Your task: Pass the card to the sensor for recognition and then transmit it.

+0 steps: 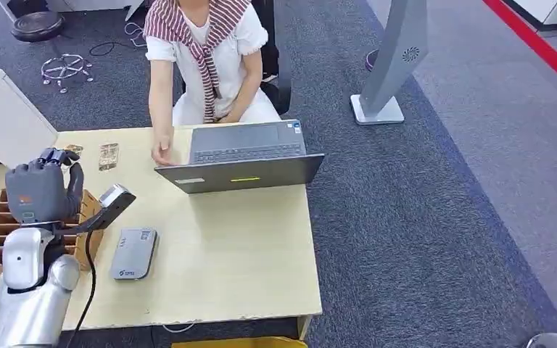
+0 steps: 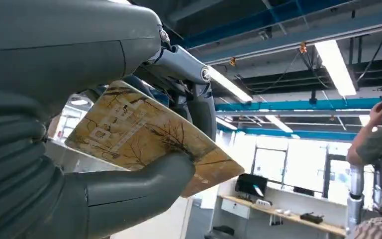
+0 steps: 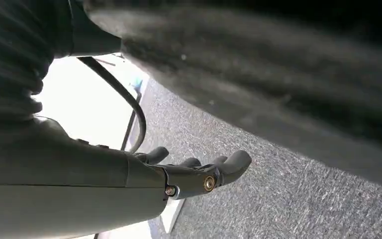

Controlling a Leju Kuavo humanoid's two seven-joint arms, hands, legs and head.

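While the left hand (image 1: 42, 187) is raised over the table's left end, its thumb and fingers are clamped on the card (image 2: 144, 137), a tan card with a brown branch print, pinched flat between the thick thumb underneath and the darker fingers on top in the left wrist view (card itself is hidden behind the hand in the head view). From the hand outward: the left wrist camera on its mount sits just beside the hand, toward the robot's right and slightly nearer the robot, its cable running down off the table edge; the flat grey reader box (image 1: 133, 253) lies on the table (image 1: 246, 246) a bit further right and closer to the robot. Card's free end sticks out past the fingertips, long axis running out from the palm, so the coming move looks like a short sweep right and down. Left hand is clearly the nearer one; the right hand (image 3: 199, 172) hangs by the floor carpet, fingers loosely apart, holding nothing. Beyond, a person (image 1: 203, 58) sits at the laptop (image 1: 243, 156), one hand on the table, well apart from the card. A wooden slotted tray (image 1: 3, 232) sits under the left arm.
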